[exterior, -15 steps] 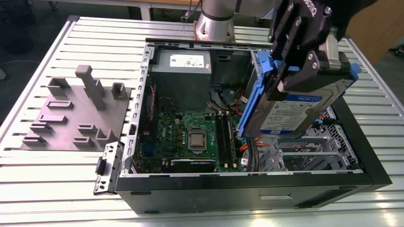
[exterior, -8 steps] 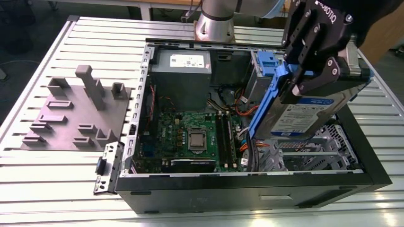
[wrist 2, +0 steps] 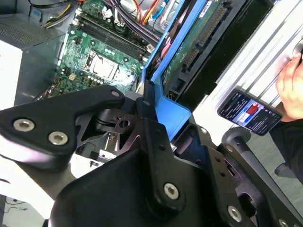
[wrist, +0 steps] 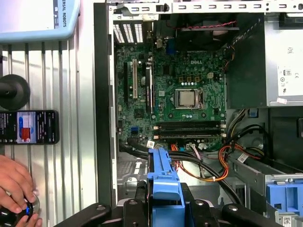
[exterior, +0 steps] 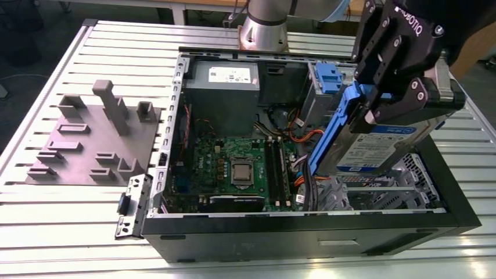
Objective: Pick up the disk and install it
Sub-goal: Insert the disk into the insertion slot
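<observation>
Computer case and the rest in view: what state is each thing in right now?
Case: side panel off, lying open on the table.
Disk: held tilted above the case's drive bay, not yet seated.
Gripper: shut on the disk's blue frame.
Phone: screen lit, lying beside the case.
Hand: resting on a small dark device on the table.
CPU socket: bare, no cooler on it.
</observation>
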Motion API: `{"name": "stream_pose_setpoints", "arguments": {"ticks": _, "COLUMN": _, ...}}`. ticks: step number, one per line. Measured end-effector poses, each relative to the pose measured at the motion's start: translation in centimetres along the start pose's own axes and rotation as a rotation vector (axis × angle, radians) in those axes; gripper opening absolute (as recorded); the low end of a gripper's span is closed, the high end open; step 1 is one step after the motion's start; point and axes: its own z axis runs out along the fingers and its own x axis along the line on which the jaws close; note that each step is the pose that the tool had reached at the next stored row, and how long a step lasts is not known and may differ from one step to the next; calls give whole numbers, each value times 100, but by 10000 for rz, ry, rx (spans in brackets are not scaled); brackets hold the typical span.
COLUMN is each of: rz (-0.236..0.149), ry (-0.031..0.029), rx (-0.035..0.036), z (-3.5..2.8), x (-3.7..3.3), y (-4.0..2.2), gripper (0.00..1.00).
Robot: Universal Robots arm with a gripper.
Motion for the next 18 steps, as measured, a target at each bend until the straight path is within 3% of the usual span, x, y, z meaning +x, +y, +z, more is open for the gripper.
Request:
{"name": "stream_pose_setpoints", "arguments": {"ticks": 3, "rz": -3, "ry": 0, "rx": 0, "z": 2, "x": 0, "y": -17, "gripper": 36}}
{"name": "stream_pose_setpoints", "arguments": {"ticks": 8, "rz": -2, "ry": 1, "rx": -1, "z": 21, "x": 6, "y": -182, "gripper": 36}}
{"name": "stream_pose_setpoints", "arguments": {"ticks": 12, "rz": -1, "ry": 2, "rx": -1, "z": 32, "x": 6, "y": -270, "gripper": 36}}
{"name": "stream_pose_setpoints", "arguments": {"ticks": 18, "rz": -2, "ry": 0, "rx": 0, "z": 46, "x": 3, "y": -342, "gripper": 36}}
